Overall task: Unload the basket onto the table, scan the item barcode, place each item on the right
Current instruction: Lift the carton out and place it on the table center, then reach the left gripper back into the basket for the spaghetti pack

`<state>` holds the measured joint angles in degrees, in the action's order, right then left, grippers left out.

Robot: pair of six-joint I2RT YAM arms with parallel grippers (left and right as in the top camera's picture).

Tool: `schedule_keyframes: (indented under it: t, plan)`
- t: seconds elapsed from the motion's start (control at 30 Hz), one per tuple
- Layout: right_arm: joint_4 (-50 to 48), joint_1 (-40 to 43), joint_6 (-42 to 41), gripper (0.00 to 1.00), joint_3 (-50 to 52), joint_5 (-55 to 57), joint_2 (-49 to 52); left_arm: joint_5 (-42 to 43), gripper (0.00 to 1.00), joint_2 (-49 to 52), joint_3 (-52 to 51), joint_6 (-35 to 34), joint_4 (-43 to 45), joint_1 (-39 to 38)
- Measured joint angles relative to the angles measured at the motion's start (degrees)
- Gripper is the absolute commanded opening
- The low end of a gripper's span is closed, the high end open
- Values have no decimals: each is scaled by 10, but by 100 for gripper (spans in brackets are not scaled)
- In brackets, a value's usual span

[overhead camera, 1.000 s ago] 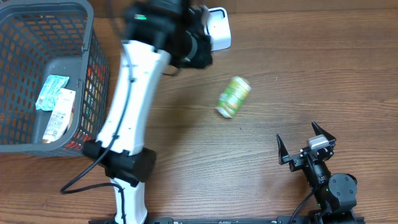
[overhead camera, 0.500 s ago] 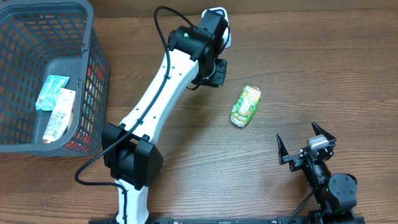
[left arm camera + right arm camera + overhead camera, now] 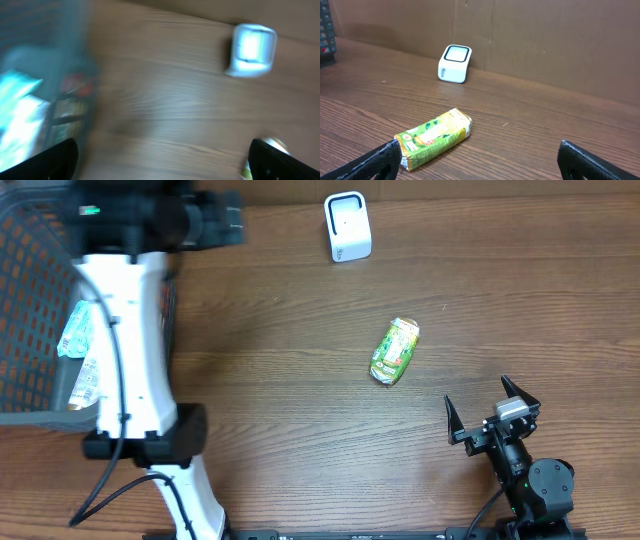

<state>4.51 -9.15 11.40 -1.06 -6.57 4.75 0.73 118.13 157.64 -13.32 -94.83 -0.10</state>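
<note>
Two spread, empty jaw pairs: green foil snack packet, long axis one-to-seven o'clock, lies at ten o'clock from the nearer right gripper; left gripper well apart.

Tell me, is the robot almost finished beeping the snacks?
Maybe one done: the green packet lies loose on the table near the scanner, though nothing proves it was scanned. In hand: nothing; the left gripper is open and empty near the basket, the right gripper open, idle. Left: packets in the basket wait.
</note>
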Motion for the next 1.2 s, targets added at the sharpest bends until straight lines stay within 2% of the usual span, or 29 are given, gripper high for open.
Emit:
schedule_keyframes:
  t: [0.2,0.33,0.43,0.53,0.7,1.0,1.1,1.2]
  plan:
    - [0,0,0,100,0,0,0,7,100,1,-1,-17,-16,198]
    - [0,0,0,100,0,0,0,16,98,1,-1,-17,-17,292]
    - [0,0,0,100,0,0,0,4,93,1,-2,-17,-17,342]
    - [0,0,0,100,0,0,0,-1,94,1,-17,-15,-16,372]
    - [0,0,0,100,0,0,0,17,92,3,-108,22,-6,376]
    - [0,0,0,100,0,0,0,43,90,32,-292,134,66,317]
    - [0,0,0,100,0,0,0,38,97,36,-351,163,111,289]
    - [0,0,0,100,0,0,0,21,98,36,-399,180,151,266]
